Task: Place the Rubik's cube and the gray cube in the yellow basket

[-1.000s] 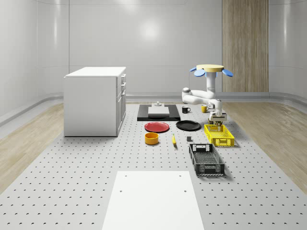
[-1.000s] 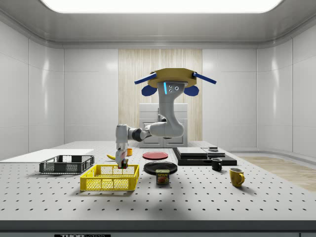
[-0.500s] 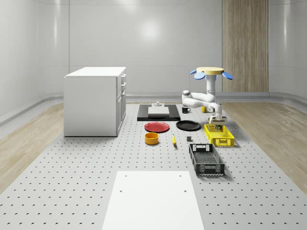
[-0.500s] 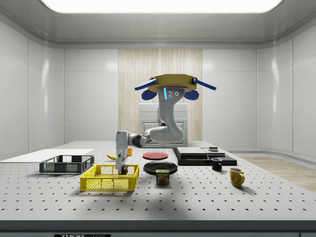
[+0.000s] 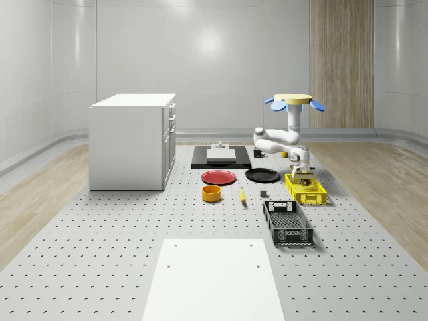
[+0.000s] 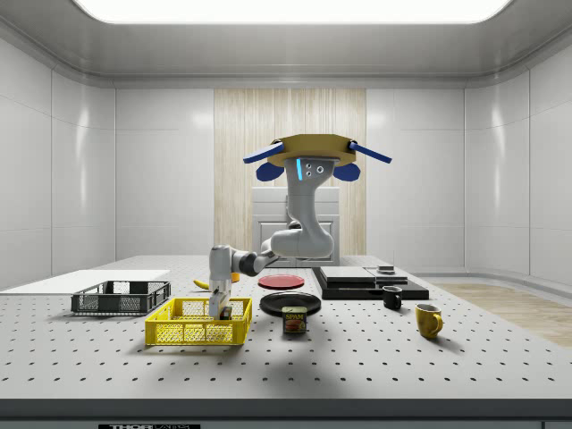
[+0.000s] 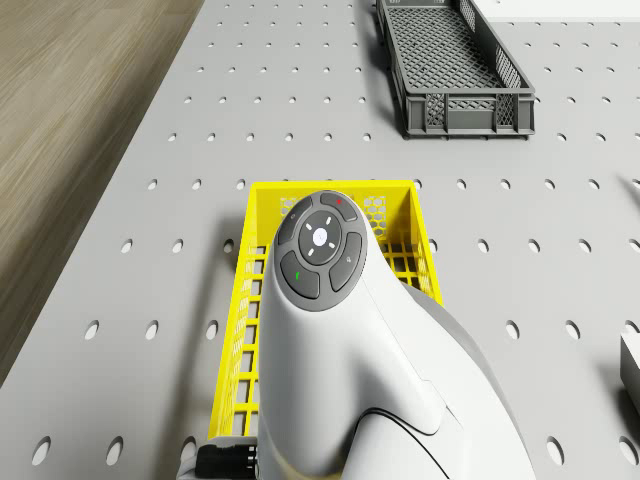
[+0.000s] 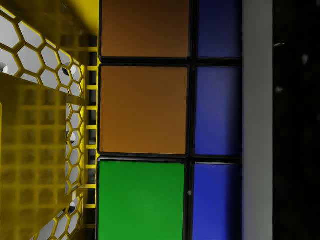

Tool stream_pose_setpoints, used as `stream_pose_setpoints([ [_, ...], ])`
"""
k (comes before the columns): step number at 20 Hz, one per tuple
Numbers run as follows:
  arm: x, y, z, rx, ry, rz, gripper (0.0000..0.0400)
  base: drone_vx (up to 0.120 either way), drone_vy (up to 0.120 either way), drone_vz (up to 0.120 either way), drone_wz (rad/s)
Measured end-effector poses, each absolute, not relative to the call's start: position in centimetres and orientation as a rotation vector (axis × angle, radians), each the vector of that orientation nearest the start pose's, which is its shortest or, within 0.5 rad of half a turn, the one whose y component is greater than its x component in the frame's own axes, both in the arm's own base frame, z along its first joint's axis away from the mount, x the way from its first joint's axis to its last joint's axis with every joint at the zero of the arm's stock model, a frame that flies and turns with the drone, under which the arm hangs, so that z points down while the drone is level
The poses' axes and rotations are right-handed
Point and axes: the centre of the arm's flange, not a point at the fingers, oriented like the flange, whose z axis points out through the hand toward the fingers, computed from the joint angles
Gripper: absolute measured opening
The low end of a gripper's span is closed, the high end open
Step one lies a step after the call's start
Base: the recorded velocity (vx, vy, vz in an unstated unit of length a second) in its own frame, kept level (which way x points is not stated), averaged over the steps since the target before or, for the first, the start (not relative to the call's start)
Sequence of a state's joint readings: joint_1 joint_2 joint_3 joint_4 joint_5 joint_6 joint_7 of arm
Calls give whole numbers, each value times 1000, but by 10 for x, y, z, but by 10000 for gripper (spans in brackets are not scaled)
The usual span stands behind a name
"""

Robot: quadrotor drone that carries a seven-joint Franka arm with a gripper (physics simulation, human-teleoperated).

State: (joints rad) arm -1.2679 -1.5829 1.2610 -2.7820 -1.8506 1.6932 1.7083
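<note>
Lowered since before, the gripper (image 6: pixel 220 313) sits inside the yellow basket (image 6: pixel 198 332).
Fingers clamp the Rubik's cube (image 8: pixel 145 120); drone (image 6: pixel 308 152) hovers over the desk (image 6: pixel 375 357).

Perforated gray table (image 5: pixel 100 254) with yellow basket (image 5: pixel 306 190), black crate (image 5: pixel 287 223), white cabinet (image 5: pixel 132 140), plates.

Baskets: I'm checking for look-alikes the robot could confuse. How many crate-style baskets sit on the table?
2. The yellow basket sits beneath the gripper, toward the whole-scene view's right. The dark gray basket lies just nearer the camera in that view. Others could be hidden behind the cabinet.
</note>
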Motion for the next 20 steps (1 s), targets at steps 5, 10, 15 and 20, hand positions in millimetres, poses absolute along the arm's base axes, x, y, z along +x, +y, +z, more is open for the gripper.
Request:
stream_pose_setpoints([
  [5, 327, 15, 542, 31, -6, 743, 369, 0, 0, 0, 0],
  [10, 323, -12, 536, -3, 8, 827, 392, 0, 0, 0, 0],
  [15, 324, -5, 514, -1, 2, 803, 398, 0, 0, 0, 0],
  [20, 324, -2, 491, 0, 0, 793, 399, 0, 0, 80, 0],
])
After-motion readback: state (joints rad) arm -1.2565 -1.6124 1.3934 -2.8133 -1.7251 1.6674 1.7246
